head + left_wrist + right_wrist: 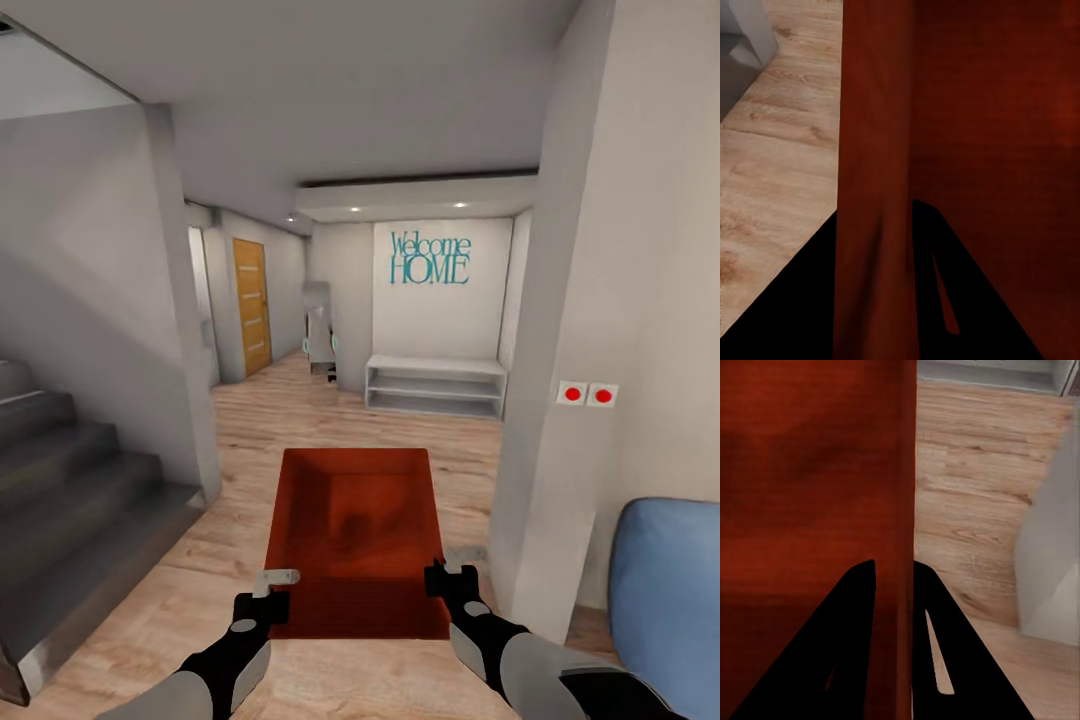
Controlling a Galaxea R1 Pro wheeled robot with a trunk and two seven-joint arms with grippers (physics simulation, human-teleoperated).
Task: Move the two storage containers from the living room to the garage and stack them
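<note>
My left pincer (272,593) and right pincer (447,577) each pinch a wall of the red box (352,540); I should carry it level through the hallway.

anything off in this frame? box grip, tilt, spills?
Nothing stands out. The storage container is held level and square between both grippers, left gripper and right gripper each pinching a side wall. It looks empty; nothing spilled on the wood floor. Hallway ahead, with the white shelf, looks orderly.
</note>
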